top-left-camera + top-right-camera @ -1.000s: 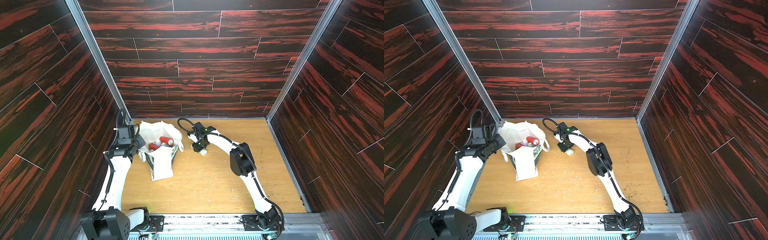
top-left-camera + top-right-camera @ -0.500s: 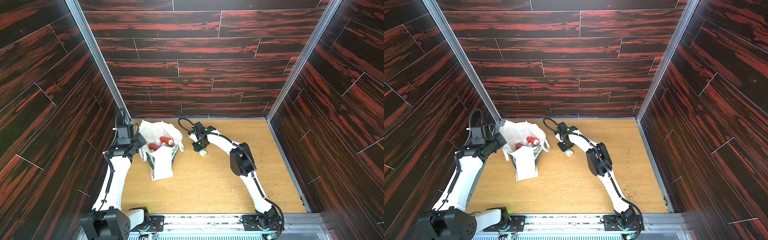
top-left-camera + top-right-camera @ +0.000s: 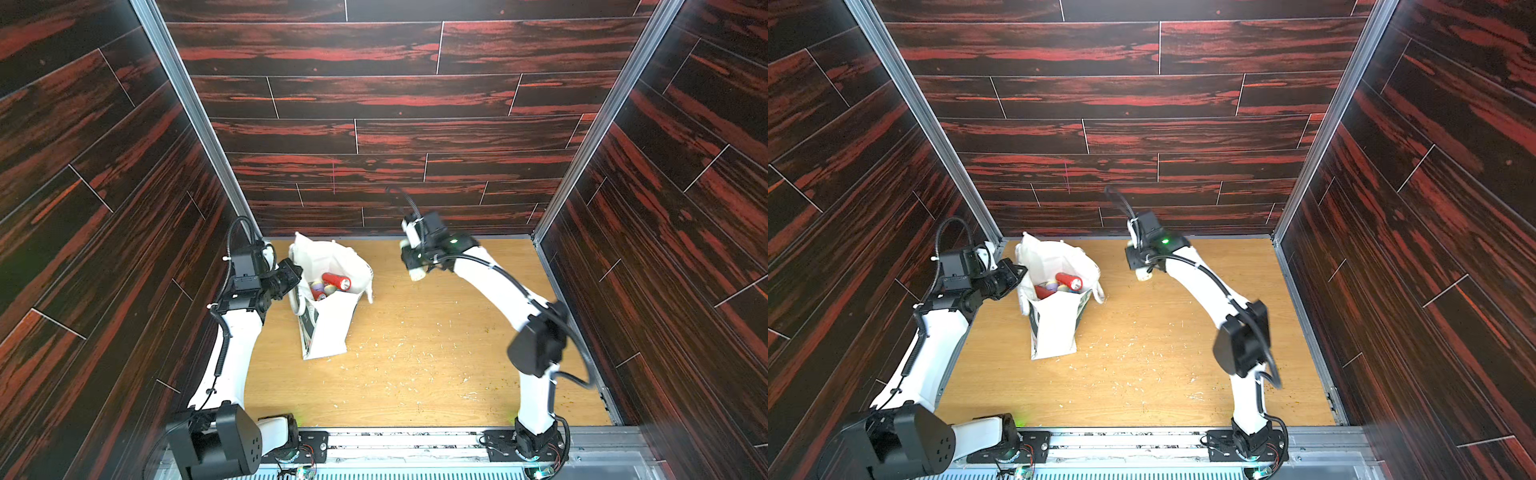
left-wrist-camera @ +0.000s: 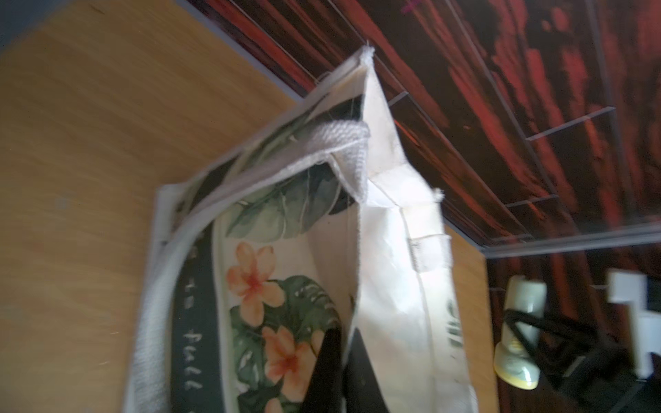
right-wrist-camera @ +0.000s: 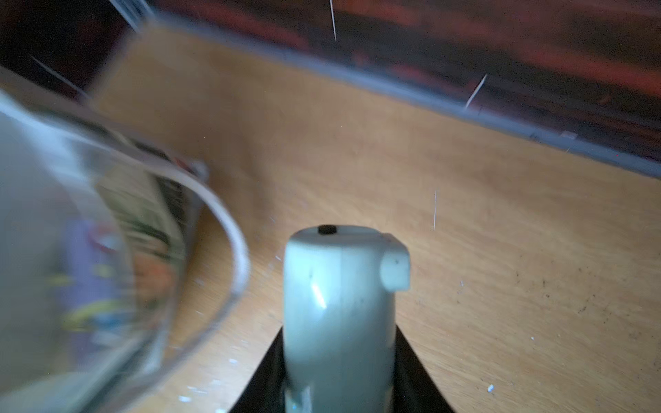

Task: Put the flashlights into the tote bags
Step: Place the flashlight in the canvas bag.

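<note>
Light wood tabletop [image 3: 419,374], flecked with pale crumbs. Dark, red-streaked plank walls [image 3: 374,95] on three sides.

Cream tote bag [image 3: 326,332] stands centre-left in both top views, mouth open, leaf-and-flower print. Inside lie a red flashlight [image 3: 337,282] and pale flashlights [image 3: 319,286].

Left gripper [image 3: 292,272] is pinched on the bag's rim. Right gripper [image 3: 415,264], upper centre, clamps a pale mint flashlight [image 5: 339,304], apart from the bag on its left.

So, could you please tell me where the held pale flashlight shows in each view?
Top view: flashlight at right gripper, right of tote.
Top view: flashlight, same spot, tote alongside.
Left wrist: flashlight beyond tote's edge.
Right wrist: flashlight close, between jaws.
Shared landmark: tote.
</note>
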You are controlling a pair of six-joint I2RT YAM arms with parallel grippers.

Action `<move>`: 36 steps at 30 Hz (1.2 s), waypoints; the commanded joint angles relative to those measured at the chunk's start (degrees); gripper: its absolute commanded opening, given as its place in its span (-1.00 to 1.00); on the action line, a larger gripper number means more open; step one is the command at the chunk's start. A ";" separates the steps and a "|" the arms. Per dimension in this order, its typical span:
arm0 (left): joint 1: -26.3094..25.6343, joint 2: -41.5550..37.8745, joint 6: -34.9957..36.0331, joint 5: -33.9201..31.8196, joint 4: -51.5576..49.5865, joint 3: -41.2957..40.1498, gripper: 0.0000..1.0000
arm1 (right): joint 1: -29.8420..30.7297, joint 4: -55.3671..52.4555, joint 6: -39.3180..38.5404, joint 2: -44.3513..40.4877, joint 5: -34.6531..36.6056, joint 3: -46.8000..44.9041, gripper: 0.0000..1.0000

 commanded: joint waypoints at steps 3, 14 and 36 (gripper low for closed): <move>0.28 -0.63 -2.59 8.10 7.32 -1.39 -1.00 | 2.65 4.31 5.35 -2.36 -5.60 1.95 -1.00; 0.26 -5.86 -4.78 10.39 8.63 -6.44 -1.00 | 11.27 -2.13 5.82 11.79 -5.14 25.72 -1.00; 0.29 -12.72 -7.55 10.09 7.89 -11.17 -1.00 | 15.50 -7.62 11.08 25.38 -4.25 34.55 -1.00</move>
